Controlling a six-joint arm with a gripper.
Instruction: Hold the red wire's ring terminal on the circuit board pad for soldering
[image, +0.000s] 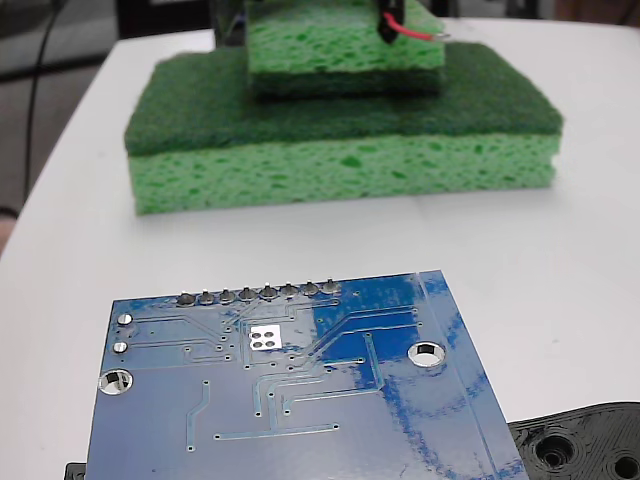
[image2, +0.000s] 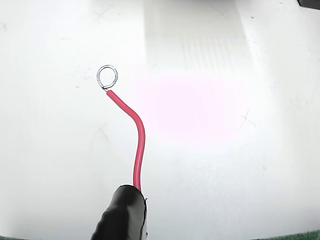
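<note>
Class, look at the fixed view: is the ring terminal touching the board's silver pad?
No, the ring terminal is far back above the green sponges, well away from the pad.

A glossy blue finish with reflections is shown by the board (image: 300, 400), and bare matt silver metal by its pad (image: 264, 337). The wire (image2: 137, 142) is clad in smooth red insulation, ended by a shiny metal ring (image2: 108, 76) and held by a glossy black gripper fingertip. Porous green foam is seen in the sponges (image: 340, 170). Matt black plastic is seen in the holed part (image: 585, 445). The table (image: 560, 240) is smooth, white and faintly scratched.
</note>
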